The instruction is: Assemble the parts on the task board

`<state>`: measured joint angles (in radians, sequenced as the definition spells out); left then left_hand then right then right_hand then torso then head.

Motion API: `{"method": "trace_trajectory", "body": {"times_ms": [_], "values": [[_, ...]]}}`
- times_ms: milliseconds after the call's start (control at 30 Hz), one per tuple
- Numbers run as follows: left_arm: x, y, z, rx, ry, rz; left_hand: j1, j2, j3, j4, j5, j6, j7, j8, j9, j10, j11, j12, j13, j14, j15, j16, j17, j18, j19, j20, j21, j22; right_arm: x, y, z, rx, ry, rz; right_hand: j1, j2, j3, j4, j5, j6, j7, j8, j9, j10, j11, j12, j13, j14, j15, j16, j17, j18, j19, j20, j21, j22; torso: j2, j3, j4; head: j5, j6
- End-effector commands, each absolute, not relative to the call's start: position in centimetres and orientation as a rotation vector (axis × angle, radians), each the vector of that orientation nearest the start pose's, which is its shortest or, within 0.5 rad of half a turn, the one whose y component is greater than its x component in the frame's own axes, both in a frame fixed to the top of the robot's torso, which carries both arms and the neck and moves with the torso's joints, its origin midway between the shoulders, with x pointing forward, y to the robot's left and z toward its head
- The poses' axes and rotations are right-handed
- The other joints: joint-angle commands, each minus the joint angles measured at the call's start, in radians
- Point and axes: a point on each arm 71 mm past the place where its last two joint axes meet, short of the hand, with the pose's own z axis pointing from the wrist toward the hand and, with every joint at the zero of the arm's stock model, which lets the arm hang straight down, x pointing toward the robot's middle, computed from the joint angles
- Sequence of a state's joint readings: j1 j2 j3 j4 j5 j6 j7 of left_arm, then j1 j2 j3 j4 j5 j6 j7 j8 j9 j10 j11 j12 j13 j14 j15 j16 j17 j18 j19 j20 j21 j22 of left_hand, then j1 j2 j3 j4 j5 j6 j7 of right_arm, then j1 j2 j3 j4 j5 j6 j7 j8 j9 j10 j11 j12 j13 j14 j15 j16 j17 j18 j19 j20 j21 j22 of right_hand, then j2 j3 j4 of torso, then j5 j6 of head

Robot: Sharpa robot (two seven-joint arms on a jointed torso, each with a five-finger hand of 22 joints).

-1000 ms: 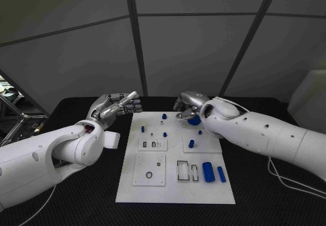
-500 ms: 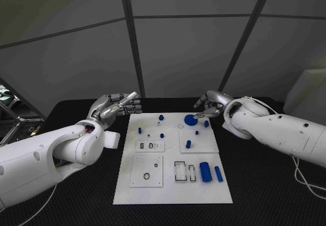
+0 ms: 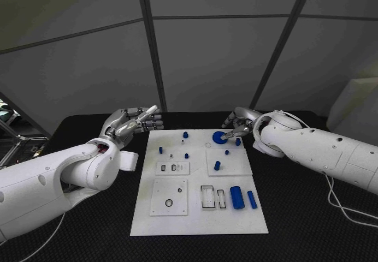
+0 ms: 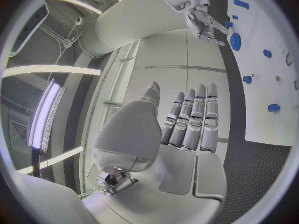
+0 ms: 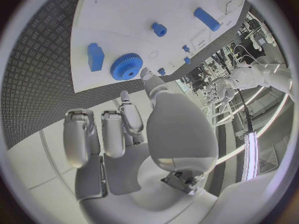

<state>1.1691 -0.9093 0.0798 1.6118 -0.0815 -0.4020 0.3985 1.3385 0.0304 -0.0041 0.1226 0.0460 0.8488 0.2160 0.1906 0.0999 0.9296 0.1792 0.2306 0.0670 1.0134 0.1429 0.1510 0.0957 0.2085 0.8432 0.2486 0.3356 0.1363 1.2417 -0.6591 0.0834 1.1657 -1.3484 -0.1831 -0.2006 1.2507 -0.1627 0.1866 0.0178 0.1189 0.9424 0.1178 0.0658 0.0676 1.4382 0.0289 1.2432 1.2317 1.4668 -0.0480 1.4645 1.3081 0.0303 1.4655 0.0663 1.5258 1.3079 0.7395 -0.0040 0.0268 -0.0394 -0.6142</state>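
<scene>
Task board on black table; right hand close to blue gear, grasp unclear; left hand open, beside board.

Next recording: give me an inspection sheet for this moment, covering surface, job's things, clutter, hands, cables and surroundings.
Surface: black table, textured mat.
Job's things: white task board at the middle; blue gear lying at its far right; two blue cylinders lying near right; small blue pegs standing at the far end; empty slots and holes near left.
Clutter: nothing seen.
Hands: left hand raised beside the board's far left corner, holding nothing; right hand beside the gear, fingertip close to it, contact unclear.
Cables: white cable along the right arm.
Surroundings: grey panelled walls.
</scene>
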Motion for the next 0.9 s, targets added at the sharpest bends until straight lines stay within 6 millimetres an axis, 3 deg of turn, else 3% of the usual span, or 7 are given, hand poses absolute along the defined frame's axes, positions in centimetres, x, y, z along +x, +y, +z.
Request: {"method": "trace_trajectory", "body": {"times_ms": [33, 900], "values": [[48.4, 22.07, -13.79, -1.028, 1.29, -1.549, -0.001, 0.013, -0.001, -0.006, 0.006, 0.004, 0.006, -0.004, -0.001, 0.005, 0.0, -0.004, -0.001, -0.005, 0.002, -0.006, -0.001, -0.028, 0.008, 0.001, 0.002, -0.001, 57.06, -22.01, -15.59, 0.096, 1.756, 0.466, 0.011, 0.0, 0.0, 0.009, 0.003, -0.004, 0.0, -0.001, 0.001, 0.005, 0.003, 0.015, 0.016, 0.061, 0.007, 0.006, 0.043, -0.008, 0.046, 0.005, 0.008, 0.163, -0.001, -0.0007, 0.0015, 0.0, -0.002], [48.46, 22.11, -13.83, -1.03, 1.292, -1.547, 0.0, 0.014, -0.001, -0.008, 0.006, 0.005, 0.005, -0.005, -0.001, 0.006, 0.0, -0.005, -0.001, -0.005, 0.002, -0.008, -0.001, -0.028, 0.008, 0.001, 0.001, -0.002, 57.72, -21.14, -16.31, 0.066, 1.807, 0.441, 0.028, 0.029, 0.013, 0.017, 0.019, 0.031, -0.003, 0.004, 0.005, 0.043, 0.002, 0.129, 0.133, 0.066, 0.007, 0.022, 0.074, -0.014, 0.062, 0.006, 0.019, 0.191, -0.001, 0.0003, -0.0001, 0.002, -0.009]]}}
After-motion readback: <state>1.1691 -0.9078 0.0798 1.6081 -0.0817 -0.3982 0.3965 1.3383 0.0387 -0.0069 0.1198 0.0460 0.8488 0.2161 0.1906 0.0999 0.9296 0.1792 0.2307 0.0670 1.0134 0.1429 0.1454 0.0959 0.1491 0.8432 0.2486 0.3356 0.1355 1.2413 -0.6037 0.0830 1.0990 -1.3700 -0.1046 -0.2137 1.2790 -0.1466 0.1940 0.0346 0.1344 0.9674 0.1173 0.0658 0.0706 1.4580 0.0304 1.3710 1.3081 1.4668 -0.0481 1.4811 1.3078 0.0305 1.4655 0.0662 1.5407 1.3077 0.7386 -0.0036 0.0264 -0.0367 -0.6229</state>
